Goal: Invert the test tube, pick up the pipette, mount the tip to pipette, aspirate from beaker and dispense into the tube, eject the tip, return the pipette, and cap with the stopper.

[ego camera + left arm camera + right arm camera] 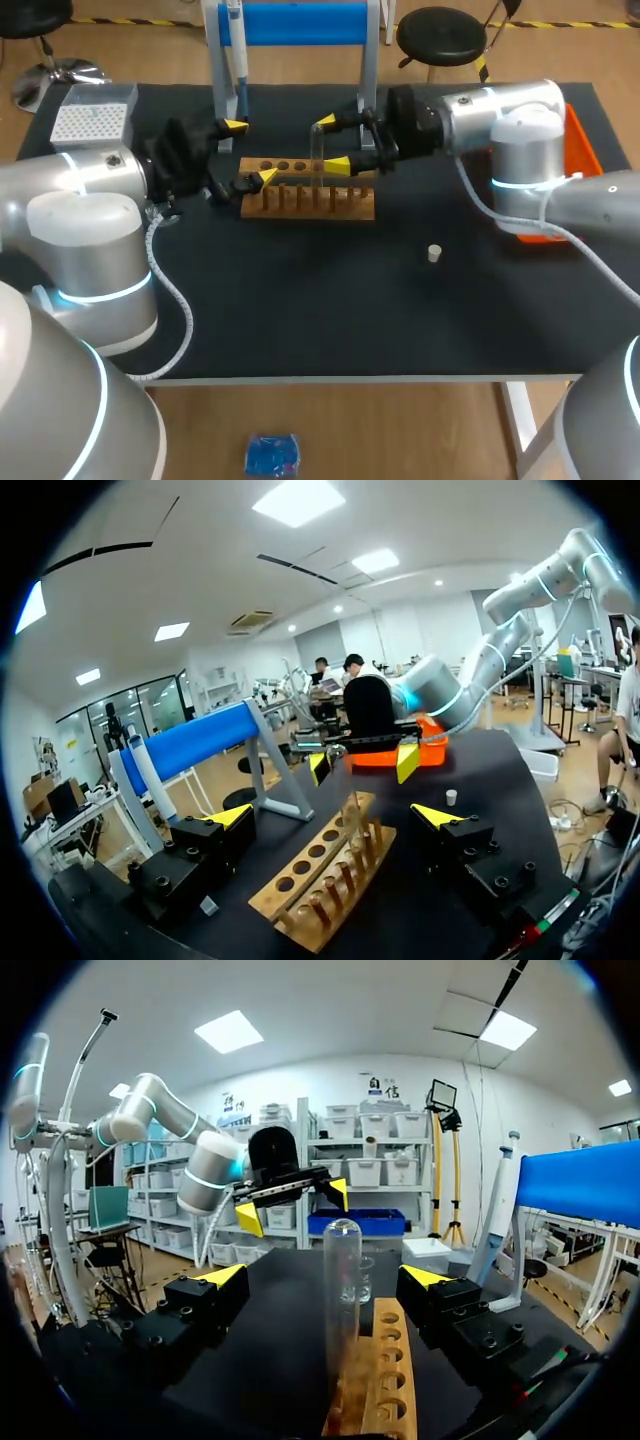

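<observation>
A clear test tube [318, 165] [341, 1300] stands upright in the wooden rack [308, 198] [388, 1380], rounded end up. My right gripper [332, 143] [325, 1276] is open, with the tube between its fingers but untouched. Facing it across the rack, my left gripper [250, 152] [335, 815] is open too and holds nothing; the rack [325, 880] lies ahead of and below its fingers. The pipette [236, 50] [150, 775] [497, 1220] hangs on the blue stand [300, 22]. A small white stopper [434, 253] [451, 797] lies on the mat to the right. A glass beaker [363, 1278] shows behind the tube.
A tip box [90, 122] sits at the back left of the black mat [330, 310]. An orange tray [585, 150] lies at the right edge, partly behind my right arm. The blue stand's legs rise just behind the rack.
</observation>
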Robot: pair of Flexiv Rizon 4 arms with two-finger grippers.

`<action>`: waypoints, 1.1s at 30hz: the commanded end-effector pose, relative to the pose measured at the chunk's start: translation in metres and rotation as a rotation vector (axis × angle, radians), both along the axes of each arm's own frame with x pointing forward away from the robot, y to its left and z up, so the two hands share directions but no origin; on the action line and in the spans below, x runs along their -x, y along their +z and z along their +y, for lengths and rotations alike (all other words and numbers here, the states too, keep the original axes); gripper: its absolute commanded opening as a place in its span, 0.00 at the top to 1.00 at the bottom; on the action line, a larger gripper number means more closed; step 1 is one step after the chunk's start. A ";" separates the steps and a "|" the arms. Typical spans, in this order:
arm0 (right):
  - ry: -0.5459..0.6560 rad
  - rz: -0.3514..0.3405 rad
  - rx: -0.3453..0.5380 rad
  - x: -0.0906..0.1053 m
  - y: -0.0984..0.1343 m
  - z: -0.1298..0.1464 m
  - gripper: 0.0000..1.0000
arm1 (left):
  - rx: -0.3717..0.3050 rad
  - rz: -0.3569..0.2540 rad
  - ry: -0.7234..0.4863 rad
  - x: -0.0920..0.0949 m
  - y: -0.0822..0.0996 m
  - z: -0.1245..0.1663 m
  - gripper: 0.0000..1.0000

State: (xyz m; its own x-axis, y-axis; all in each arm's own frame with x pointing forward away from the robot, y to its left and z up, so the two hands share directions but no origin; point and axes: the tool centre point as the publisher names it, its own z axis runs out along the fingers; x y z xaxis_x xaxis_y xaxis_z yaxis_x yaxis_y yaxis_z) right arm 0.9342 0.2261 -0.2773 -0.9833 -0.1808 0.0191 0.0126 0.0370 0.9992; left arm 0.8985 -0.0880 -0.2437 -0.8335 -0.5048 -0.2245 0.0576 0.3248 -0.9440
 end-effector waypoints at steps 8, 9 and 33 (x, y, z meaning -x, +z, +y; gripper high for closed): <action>-0.025 0.020 -0.008 -0.003 -0.013 0.018 0.00 | -0.002 0.000 0.000 0.000 0.000 0.000 0.00; -0.028 0.019 -0.007 -0.004 -0.014 0.019 0.00 | -0.002 0.000 0.000 0.000 0.000 0.000 0.00; -0.027 -0.002 0.007 -0.008 -0.011 0.019 1.00 | -0.002 0.000 0.000 0.000 0.000 0.000 0.00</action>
State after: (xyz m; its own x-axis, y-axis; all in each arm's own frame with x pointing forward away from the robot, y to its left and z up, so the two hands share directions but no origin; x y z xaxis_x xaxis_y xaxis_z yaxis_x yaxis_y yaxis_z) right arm 0.9412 0.2470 -0.2913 -0.9884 -0.1506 0.0204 0.0152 0.0355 0.9993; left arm 0.8985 -0.0877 -0.2429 -0.8343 -0.5039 -0.2236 0.0561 0.3260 -0.9437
